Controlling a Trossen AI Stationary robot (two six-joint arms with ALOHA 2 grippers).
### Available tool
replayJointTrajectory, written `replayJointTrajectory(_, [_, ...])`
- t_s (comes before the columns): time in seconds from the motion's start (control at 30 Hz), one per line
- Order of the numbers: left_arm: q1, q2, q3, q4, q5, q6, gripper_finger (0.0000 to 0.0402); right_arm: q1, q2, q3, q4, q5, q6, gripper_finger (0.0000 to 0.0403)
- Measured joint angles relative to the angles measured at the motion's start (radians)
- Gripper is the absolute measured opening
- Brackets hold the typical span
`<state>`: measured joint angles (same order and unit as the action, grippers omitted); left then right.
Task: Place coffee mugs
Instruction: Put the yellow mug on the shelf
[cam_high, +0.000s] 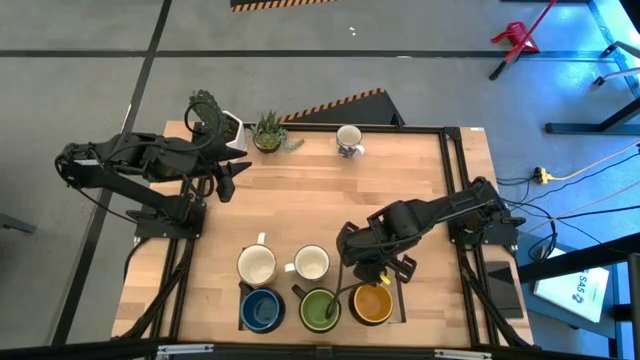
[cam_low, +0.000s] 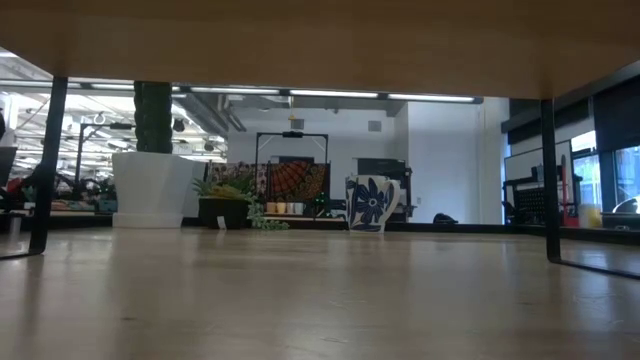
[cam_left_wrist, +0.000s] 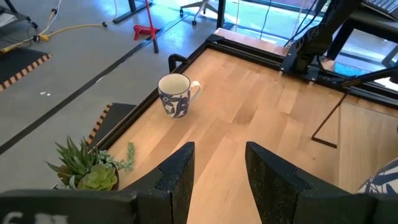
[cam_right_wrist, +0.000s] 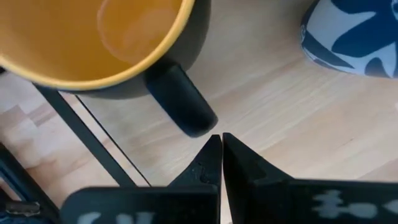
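Placing mugs: five already sit in two rows at the table's near edge: two cream mugs (cam_high: 257, 265) (cam_high: 311, 264) behind, blue mug (cam_high: 262, 310), green mug (cam_high: 320, 309) and orange mug (cam_high: 372, 303) in front. Patterned mug (cam_high: 348, 140) stands alone at the far edge, well apart from the rest, near the spiky plant (cam_high: 268, 130).

Right gripper (cam_high: 378, 272) hovers just behind the orange mug, fingers clenched together on nothing. My read: orange is set down, so next is the patterned one. Left gripper (cam_left_wrist: 216, 167) is nearer it, fingers spread and empty, aimed its way. Approach from rim side, avoid the handle, keep clear of the plant.

High view gives the whole layout. Right wrist view alone shows the orange mug's dark outside and handle (cam_right_wrist: 180, 99) right by the closed tips. Low view shows the patterned mug far off w/ no arms.
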<state>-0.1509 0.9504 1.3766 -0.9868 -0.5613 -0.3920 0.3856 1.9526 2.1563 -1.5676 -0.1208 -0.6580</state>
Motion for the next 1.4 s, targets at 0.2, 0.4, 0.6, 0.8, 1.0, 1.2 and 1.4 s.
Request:
replayJointTrajectory(0.2, [0.000, 0.000, 0.000, 0.000, 0.000, 0.000, 0.0137, 0.029, -0.001, 0.000, 0.036, 0.081, -0.019, 0.0000])
replayJointTrajectory(0.4, [0.000, 0.000, 0.000, 0.000, 0.000, 0.001, 0.0137, 0.026, 0.010, 0.002, 0.115, 0.022, -0.032, 0.0000])
replayJointTrajectory(0.6, [0.000, 0.000, 0.000, 0.000, 0.001, 0.001, 0.0137, 0.041, 0.022, 0.001, 0.025, 0.020, 0.027, 0.0000])
replayJointTrajectory(0.8, [0.000, 0.000, 0.000, 0.000, 0.001, 0.001, 0.0137, 0.040, 0.022, 0.001, -0.002, 0.040, 0.125, 0.0000])
replayJointTrajectory(1.0, [0.000, 0.000, 0.000, 0.000, 0.001, 0.002, 0.0137, 0.052, 0.021, 0.001, -0.004, 0.041, 0.216, 0.0000])
replayJointTrajectory(1.2, [0.000, 0.000, 0.000, 0.000, 0.002, 0.002, 0.0137, 0.087, 0.021, 0.001, -0.004, 0.075, 0.301, 0.0000])
replayJointTrajectory(1.4, [0.000, 0.000, 0.000, 0.000, 0.002, 0.010, 0.0137, 0.093, 0.021, 0.001, -0.004, 0.146, 0.446, 0.0000])
